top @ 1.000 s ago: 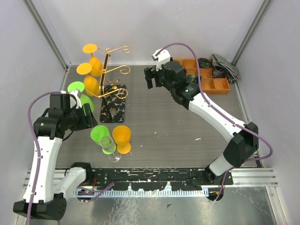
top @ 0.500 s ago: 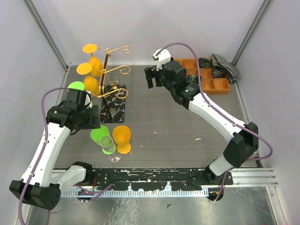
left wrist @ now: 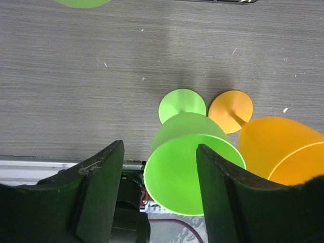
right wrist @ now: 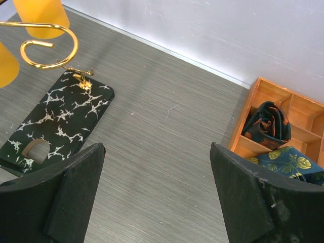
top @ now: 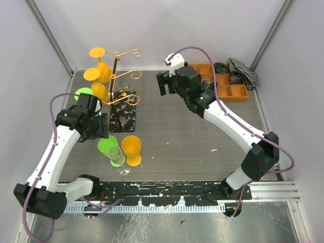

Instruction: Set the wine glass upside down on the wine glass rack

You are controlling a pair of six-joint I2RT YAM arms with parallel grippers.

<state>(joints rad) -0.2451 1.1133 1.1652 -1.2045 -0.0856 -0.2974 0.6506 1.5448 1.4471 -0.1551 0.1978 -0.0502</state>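
The wine glass rack [top: 119, 76] is gold wire on a black marbled base [top: 121, 115] at the back left. Two orange glasses [top: 99, 66] hang upside down on it. A green foot disc [top: 83, 93] shows at its left, with the bowl hidden behind my left arm. A green wine glass [top: 107, 145] stands upright near the front. In the left wrist view its rim [left wrist: 192, 162] lies between my open fingers. My left gripper [top: 99, 129] [left wrist: 159, 192] is open above it. My right gripper [top: 164, 83] [right wrist: 157, 192] is open and empty, right of the rack.
An orange glass [top: 132, 147] [left wrist: 283, 152] and a clear glass [top: 117, 158] stand upright beside the green one. An orange compartment tray [top: 223, 86] [right wrist: 263, 101] with rolled cloths sits at the back right, with a striped cloth [top: 243, 71] behind it. Grey walls close in the left and right sides.
My left arm has come down a little and turned above the standing green glass. The right arm has not moved.
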